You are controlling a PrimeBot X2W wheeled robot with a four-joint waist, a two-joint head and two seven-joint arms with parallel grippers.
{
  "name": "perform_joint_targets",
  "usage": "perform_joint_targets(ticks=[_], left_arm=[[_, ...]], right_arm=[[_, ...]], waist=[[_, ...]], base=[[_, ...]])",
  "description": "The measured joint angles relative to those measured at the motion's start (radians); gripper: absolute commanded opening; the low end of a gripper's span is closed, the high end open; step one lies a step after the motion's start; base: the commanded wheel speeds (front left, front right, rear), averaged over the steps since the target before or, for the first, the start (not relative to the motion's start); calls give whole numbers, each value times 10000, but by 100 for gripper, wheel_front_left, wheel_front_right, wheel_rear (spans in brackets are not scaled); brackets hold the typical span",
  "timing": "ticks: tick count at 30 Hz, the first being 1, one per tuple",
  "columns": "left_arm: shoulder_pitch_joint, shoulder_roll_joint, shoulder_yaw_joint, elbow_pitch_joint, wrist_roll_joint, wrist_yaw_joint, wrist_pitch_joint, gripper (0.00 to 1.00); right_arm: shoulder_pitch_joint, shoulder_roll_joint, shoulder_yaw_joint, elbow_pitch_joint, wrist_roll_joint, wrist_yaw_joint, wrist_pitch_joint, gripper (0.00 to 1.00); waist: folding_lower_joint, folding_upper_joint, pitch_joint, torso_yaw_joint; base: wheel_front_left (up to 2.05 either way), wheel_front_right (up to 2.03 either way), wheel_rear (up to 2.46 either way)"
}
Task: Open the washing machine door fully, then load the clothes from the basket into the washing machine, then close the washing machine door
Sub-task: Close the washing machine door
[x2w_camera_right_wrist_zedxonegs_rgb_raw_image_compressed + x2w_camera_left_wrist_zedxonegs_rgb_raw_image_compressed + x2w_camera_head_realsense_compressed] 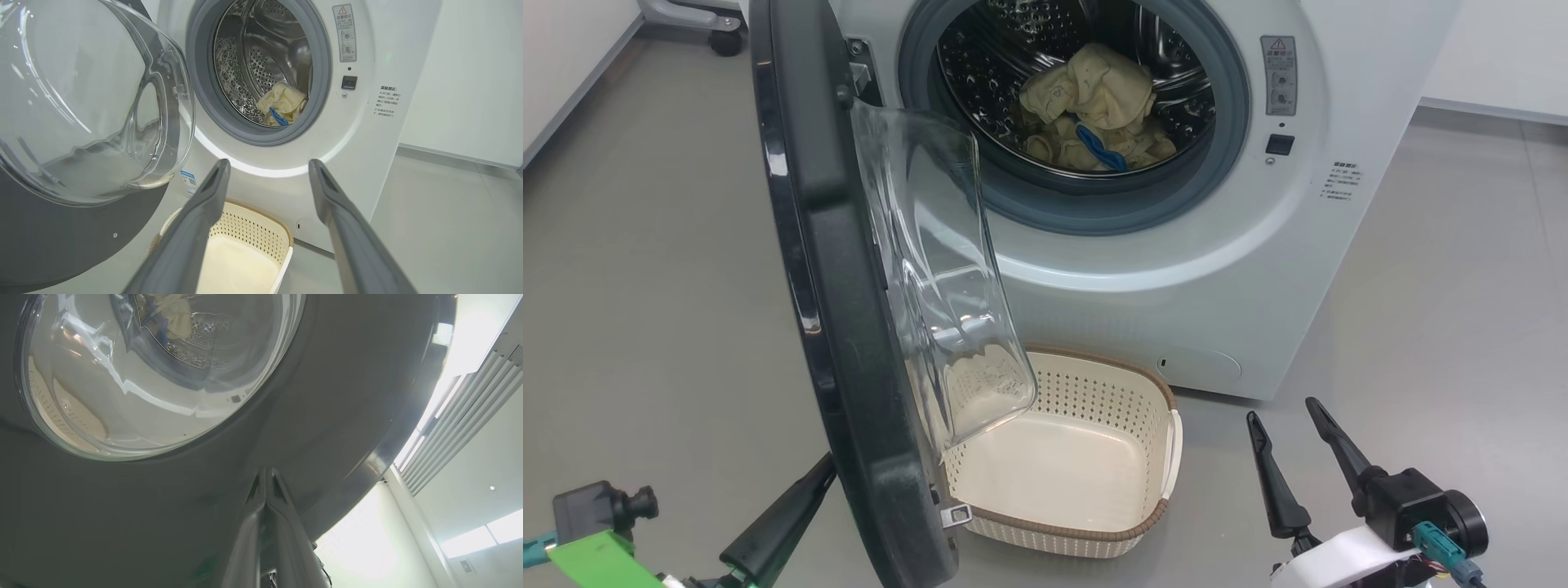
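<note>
Closed tight, left fingers [280, 502] against outer face of washing machine door [849, 367], seemingly touching. Spread wide, holding nothing, right fingers [204, 204] beside basket [1094, 392]. Clothes [1094, 98] inside washing machine [1258, 269] drum [996, 49], door swung open.

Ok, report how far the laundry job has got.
Done: the washing machine door stands open, the clothes lie in the drum, and the basket is empty. In hand: the left fingers, shut, point at the door's outer face, seemingly to push it. Left: closing the door. The right fingers hang open, holding nothing.
</note>
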Motion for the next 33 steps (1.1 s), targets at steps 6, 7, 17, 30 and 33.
perform_joint_targets(ticks=[6, 7, 17, 30, 33], left_arm=[[-5, -13, -389, 205, 4, 0, 111, 0], [-5, -15, -468, 261, 6, 0, 142, 0], [-43, -128, -752, 792, 21, 0, 88, 0], [-333, -201, -1156, 1022, 21, 0, -73, 0], [-478, -211, -1175, 1058, 19, 0, -105, 0]], right_arm=[[1, 48, -35, -2, 81, -6, 0, 100], [1, 48, -33, -2, 81, -4, 0, 100], [-4, 94, 178, 153, 86, 73, 0, 100], [-14, 119, 385, 224, 84, 94, 0, 100], [-32, 121, 382, 224, 84, 94, 0, 100]], waist=[[0, 0, -80, 174], [0, 0, -95, 209], [0, 0, -318, 269], [0, 0, -400, -557], [0, 0, -356, -834]], base=[[0, 0, 0], [0, 0, 0], [0, 0, 0], [0, 0, 0], [0, 0, 0]])
